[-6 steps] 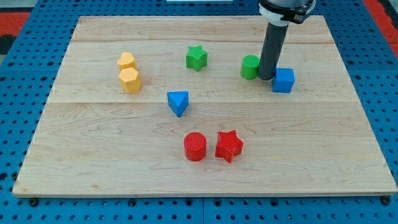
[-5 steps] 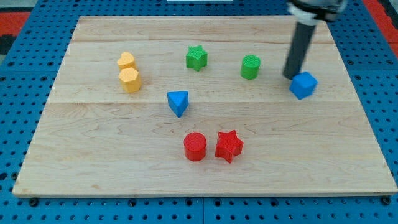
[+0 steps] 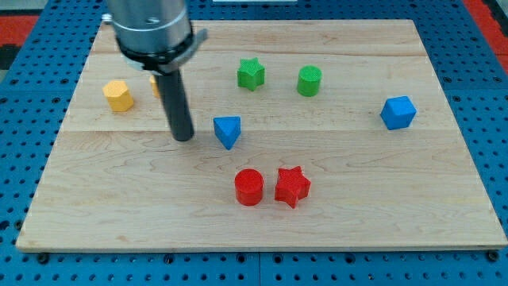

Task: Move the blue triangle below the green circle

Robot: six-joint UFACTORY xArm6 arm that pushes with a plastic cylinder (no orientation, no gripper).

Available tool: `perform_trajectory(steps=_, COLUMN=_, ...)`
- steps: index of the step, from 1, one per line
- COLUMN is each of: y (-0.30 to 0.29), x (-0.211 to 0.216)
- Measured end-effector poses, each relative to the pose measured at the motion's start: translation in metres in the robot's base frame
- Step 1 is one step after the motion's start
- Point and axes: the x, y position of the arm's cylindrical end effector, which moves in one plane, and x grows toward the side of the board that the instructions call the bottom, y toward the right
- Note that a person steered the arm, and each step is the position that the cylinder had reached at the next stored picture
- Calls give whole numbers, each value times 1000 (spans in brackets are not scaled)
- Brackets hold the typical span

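Observation:
The blue triangle (image 3: 227,130) lies near the middle of the wooden board (image 3: 262,214). The green circle (image 3: 309,81) stands up and to the right of it, toward the view's top. My tip (image 3: 183,138) rests on the board just left of the blue triangle, a small gap away, at about the same height in the view. The rod rises from it to the view's top left.
A green star (image 3: 251,74) sits left of the green circle. A blue cube (image 3: 398,113) is at the right. A red circle (image 3: 248,187) and red star (image 3: 292,187) lie below the triangle. A yellow hexagon (image 3: 118,95) is at the left; another yellow block (image 3: 155,85) peeks from behind the rod.
My tip moved from beside the blue cube at the right across to the left of the blue triangle. The blue cube, green circle and yellow hexagon have shifted.

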Motion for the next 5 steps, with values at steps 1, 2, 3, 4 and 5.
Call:
perform_trajectory(steps=1, y=88, x=-2)
perform_trajectory(steps=2, y=161, x=-9)
perform_trajectory(steps=3, y=167, x=3)
perform_trajectory(steps=4, y=93, x=21)
perform_trajectory(steps=5, y=90, x=-21)
